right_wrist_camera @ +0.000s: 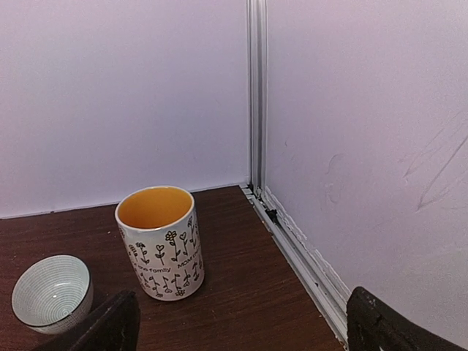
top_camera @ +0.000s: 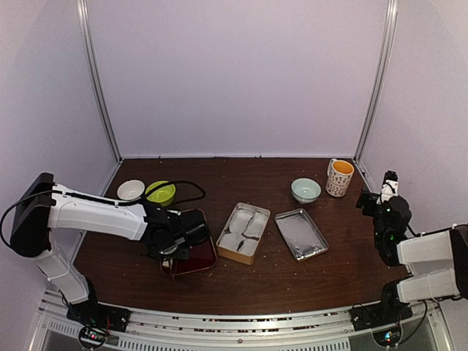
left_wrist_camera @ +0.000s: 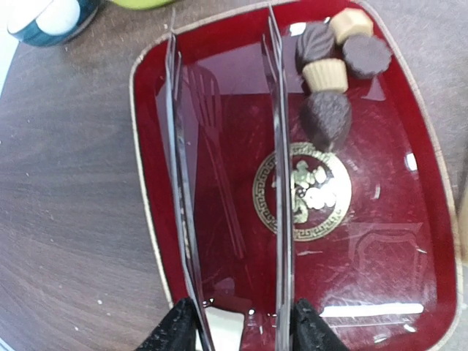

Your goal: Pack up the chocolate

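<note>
Several chocolates (left_wrist_camera: 326,115), dark brown lumps with two tan ones (left_wrist_camera: 325,74) among them, lie in the far right corner of a red tray (left_wrist_camera: 380,241). My left gripper (left_wrist_camera: 241,330) hovers over the tray (top_camera: 199,257) and holds metal tongs (left_wrist_camera: 278,183). The tong blades stand apart and empty, and the right blade passes just left of the chocolates. My left gripper also shows in the top view (top_camera: 172,244). My right gripper (right_wrist_camera: 245,338) is open and empty at the far right (top_camera: 385,191), facing the back corner.
An open metal tin (top_camera: 243,232) with pale liners sits mid-table, its lid (top_camera: 300,233) beside it. A white bowl (top_camera: 131,190) and a green bowl (top_camera: 160,193) stand behind the tray. A pale bowl (right_wrist_camera: 51,292) and a flowered mug (right_wrist_camera: 159,241) stand at the back right.
</note>
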Robot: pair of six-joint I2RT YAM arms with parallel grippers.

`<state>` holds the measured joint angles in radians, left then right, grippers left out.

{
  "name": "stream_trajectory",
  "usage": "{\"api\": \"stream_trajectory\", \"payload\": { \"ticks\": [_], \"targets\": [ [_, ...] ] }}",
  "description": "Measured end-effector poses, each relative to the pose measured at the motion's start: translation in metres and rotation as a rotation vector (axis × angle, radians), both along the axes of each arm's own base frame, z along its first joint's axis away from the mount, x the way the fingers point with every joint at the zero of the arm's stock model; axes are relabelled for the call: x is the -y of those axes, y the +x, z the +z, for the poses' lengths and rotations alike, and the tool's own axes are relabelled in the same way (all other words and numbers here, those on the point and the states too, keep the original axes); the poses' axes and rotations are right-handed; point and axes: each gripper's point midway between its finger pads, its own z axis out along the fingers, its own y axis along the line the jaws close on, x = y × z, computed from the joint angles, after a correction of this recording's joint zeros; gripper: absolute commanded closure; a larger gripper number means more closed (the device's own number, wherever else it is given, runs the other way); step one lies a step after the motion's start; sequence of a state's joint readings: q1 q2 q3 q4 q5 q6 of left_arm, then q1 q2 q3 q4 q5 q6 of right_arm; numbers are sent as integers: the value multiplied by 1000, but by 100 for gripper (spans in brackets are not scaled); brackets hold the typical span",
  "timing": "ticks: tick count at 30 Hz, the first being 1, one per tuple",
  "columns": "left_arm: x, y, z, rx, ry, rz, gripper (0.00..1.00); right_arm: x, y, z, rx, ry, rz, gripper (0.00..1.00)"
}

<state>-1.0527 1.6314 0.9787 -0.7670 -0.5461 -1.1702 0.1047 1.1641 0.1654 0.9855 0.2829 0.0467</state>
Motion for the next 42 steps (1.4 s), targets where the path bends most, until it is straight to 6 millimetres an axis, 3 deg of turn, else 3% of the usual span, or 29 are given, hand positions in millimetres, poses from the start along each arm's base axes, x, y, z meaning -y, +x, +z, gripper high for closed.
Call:
{"api": "stream_trajectory", "payload": {
  "ticks": [9,15,21,31,36,42],
  "targets": [
    [7,2,53,70,-105,-83,56,-19,17,-26,-53,-41,117,0],
    [10,-1,69,79,-146,-138,56,-17,29,-8,-15,-35,100,0],
    [11,-5,87,98,-197,-176,55,-16,30,-9,-23,-34,96,0],
    [30,-13,153,239,-407,-386,51,-16,30,-9,-24,-34,96,0],
    [48,-17,157,236,-466,-458,52,-16,30,-9,-25,-34,96,0],
    [53,-25,138,204,-511,-484,52,-16,30,-9,-25,-34,96,0]
  ]
}}
